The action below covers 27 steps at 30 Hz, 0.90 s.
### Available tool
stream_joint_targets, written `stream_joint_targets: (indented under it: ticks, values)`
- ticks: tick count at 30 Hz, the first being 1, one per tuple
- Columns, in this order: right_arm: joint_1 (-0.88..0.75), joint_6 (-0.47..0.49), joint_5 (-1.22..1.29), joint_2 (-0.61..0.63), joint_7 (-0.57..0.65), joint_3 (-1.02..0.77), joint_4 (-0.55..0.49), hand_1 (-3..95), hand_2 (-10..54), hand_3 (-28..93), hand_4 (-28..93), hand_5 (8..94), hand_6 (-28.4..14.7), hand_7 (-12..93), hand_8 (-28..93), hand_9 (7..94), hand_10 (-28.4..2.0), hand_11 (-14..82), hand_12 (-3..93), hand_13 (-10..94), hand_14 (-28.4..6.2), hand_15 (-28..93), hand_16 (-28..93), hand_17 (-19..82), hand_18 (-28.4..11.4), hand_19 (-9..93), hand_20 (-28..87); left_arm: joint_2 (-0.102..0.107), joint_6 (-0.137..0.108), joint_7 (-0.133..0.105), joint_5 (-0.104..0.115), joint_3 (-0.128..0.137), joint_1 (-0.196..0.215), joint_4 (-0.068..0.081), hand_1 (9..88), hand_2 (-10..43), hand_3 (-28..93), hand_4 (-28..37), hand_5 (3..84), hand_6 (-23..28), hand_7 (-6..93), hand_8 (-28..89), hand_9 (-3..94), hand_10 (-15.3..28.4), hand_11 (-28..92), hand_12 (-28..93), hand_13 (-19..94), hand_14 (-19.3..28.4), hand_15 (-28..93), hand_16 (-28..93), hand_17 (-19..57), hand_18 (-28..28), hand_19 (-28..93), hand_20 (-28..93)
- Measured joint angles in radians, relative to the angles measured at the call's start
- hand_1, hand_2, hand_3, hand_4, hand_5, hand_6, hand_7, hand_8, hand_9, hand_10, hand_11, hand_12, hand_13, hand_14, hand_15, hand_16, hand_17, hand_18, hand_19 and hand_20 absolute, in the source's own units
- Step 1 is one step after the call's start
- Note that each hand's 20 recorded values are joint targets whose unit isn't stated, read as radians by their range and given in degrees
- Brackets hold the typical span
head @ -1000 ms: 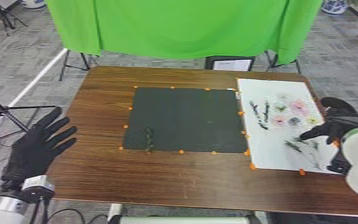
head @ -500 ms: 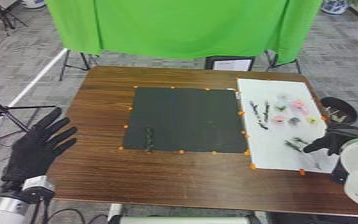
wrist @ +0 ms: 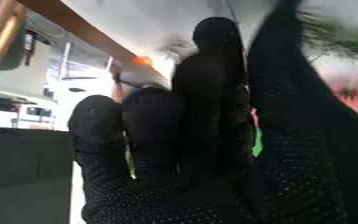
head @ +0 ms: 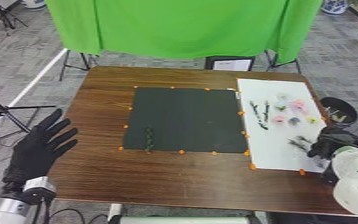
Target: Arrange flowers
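Pink, white and yellow flowers [head: 299,104] clustered on a long white sheet [head: 264,142]

The flowers lie loose on the sheet, toward the robot's right side of the brown wooden table [head: 158,182]. Two slender dark twigs [head: 266,111] lie just beside them. Nearer the robot on the same sheet are thin, feathery green sprigs [head: 298,144], with the black-gloved right hand [head: 337,142] close beside them, over the sheet's outer edge. In the right wrist view its fingers [wrist: 151,117] are curled close together, the thumb standing apart; feathery green and a blurred patch of pink appear beyond the thumb. Past that hand, at the table's edge, sits a round black bowl [head: 326,104].

The black-gloved left hand [head: 35,152] is beside the table, its fingers straight and spread. A dark green leafy sprig [head: 149,139] lies on the rectangular black mat [head: 193,120].
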<state>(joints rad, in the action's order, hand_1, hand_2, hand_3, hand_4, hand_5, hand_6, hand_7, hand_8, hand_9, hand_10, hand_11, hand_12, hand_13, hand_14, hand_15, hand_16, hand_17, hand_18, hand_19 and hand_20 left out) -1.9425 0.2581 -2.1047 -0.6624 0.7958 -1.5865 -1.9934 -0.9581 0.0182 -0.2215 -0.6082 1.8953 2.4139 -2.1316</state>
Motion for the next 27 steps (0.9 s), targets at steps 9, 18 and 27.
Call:
stream_joint_targets:
  ticks: [9, 18, 27]
  values:
    - [-0.039, -0.124, -0.036, 0.001, -0.068, -0.03, -0.023, 34.5, -9.5, 91, -10, 75.7, -0.7, 55, 24, 84.5, -8.5, 67.1, 46.3, 74, -10.7, 87, 39, 38, -23.4, 93, 67, 0.0, -0.002, 0.0, 0.0, 0.001, 0.002, -0.001, 22.8, -7.2, 67, -28.3, 23.6, 2.5, 17.6, -10, 21.8, 10.7, 12, 20, 18, 15.6, 22, 2, -11.2, 23.6, 37, 9]
    - [0.067, -0.254, -0.034, 0.002, -0.054, 0.031, -0.107, 32.1, -9.5, 93, -6, 77.8, -0.3, 55, 26, 87.3, -7.7, 67.9, 46.9, 77, -10.2, 87, 40, 42, -23.8, 93, 71, 0.0, -0.002, -0.001, 0.0, 0.002, 0.003, -0.001, 22.7, -7.1, 67, -28.3, 23.6, 2.4, 17.5, -10, 21.8, 10.7, 13, 20, 18, 15.5, 22, 2, -11.2, 23.6, 37, 9]
    - [0.347, -0.297, -0.034, -0.04, -0.065, 0.281, -0.119, 31.3, -9.5, 93, -3, 79.9, 0.1, 53, 28, 89.8, -6.7, 67.7, 47.2, 81, -9.0, 88, 40, 46, -23.7, 93, 73, 0.0, -0.003, 0.002, 0.0, 0.004, 0.005, -0.003, 22.7, -7.0, 67, -28.3, 23.6, 2.4, 17.5, -10, 21.8, 10.6, 13, 20, 18, 15.5, 22, 2, -11.2, 23.7, 37, 9]
